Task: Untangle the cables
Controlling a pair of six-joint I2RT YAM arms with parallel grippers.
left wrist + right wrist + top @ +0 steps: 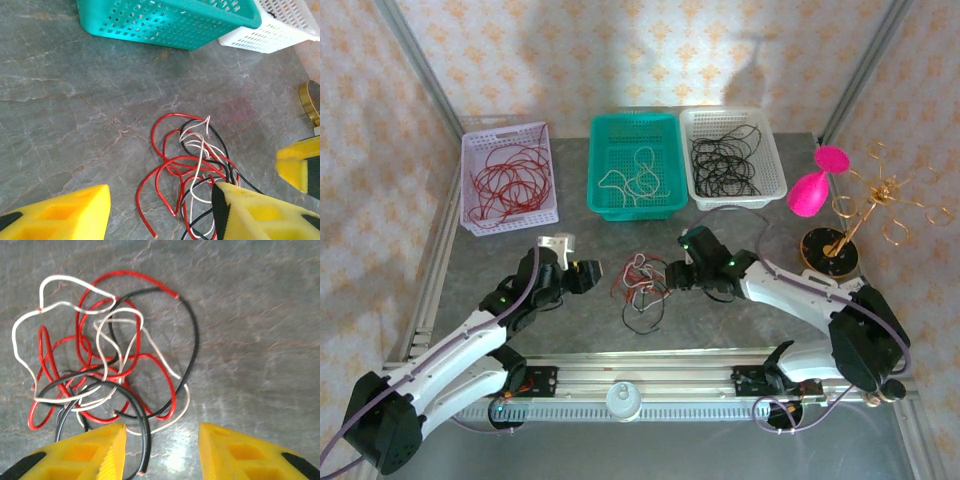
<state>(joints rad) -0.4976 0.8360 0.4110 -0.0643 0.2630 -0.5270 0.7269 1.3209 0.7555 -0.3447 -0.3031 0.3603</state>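
The cables are lying as one loose bunch of red, black and white strands on the grey desk, toward its near middle, directly between the two arms and well short of the three baskets at the back. The left pincer is sitting just beside the bunch on its left, and the right pincer is sitting just beside it on its right, so the two are facing each other across the tangle. Neither arm is judged clearly nearer, though the right one is appearing marginally closer. The bunch is showing no strong long axis. From above it is running slightly longer from near to far than from side to side. In the left wrist view the left pincer is standing with its jaws moderately apart and gripping nothing. The cables are lying ahead and toward its right-hand finger, with several strands passing under that finger. In the right wrist view the right pincer is likewise standing moderately apart and empty. The cables are lying ahead and to the left of its gap, with one black strand end reaching in beside the left-hand finger. That strand is judged the most accessible pick.
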